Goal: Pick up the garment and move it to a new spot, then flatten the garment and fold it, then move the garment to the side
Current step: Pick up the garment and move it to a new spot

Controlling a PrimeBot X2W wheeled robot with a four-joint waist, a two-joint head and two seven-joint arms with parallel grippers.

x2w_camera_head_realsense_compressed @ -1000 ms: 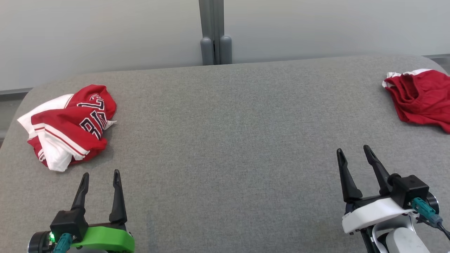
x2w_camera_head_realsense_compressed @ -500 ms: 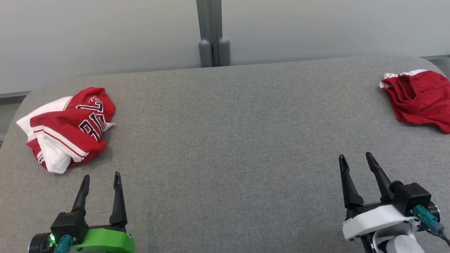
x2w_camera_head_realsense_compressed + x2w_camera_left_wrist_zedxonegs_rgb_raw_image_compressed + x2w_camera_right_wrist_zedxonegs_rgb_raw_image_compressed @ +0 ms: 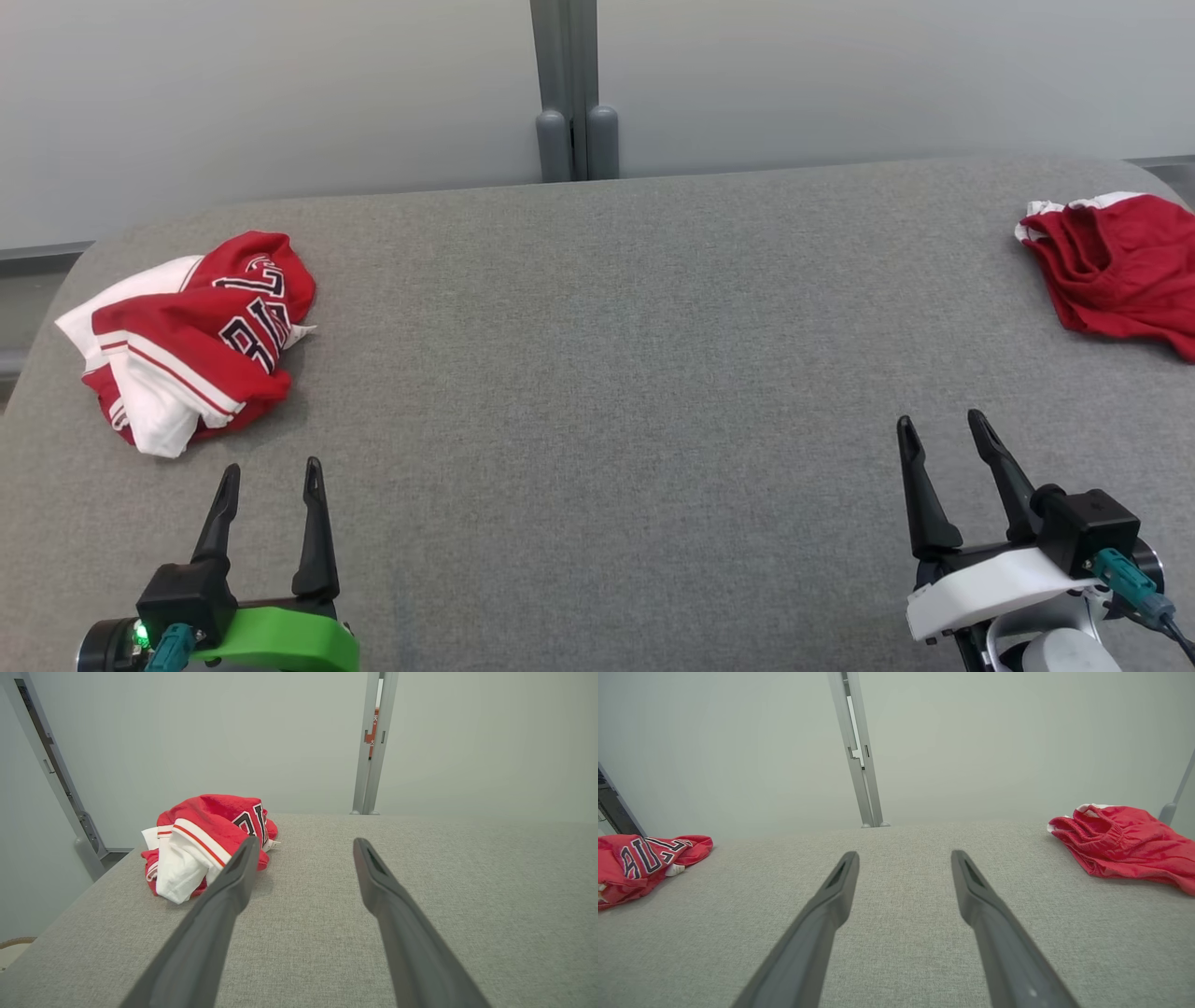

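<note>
"Which step is this?"

"The first, I'd judge: nothing has been picked up. The left gripper (image 3: 271,467) and right gripper (image 3: 938,418) at the bottom corners are both spread wide and empty above the grey table (image 3: 597,392)."

"And the garment?"

"Probably the jersey (image 3: 191,341) at the left of the frame: red and white, bunched up, lettering half hidden. Red shorts (image 3: 1116,271) lie at the upper right. Next, an arm must reach out and pinch a fold."

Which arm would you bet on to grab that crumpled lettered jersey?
Left, probably. The left claw, open, sits just short of the jersey; the right claw is far across the grey surface, nearer the red shorts.
</note>
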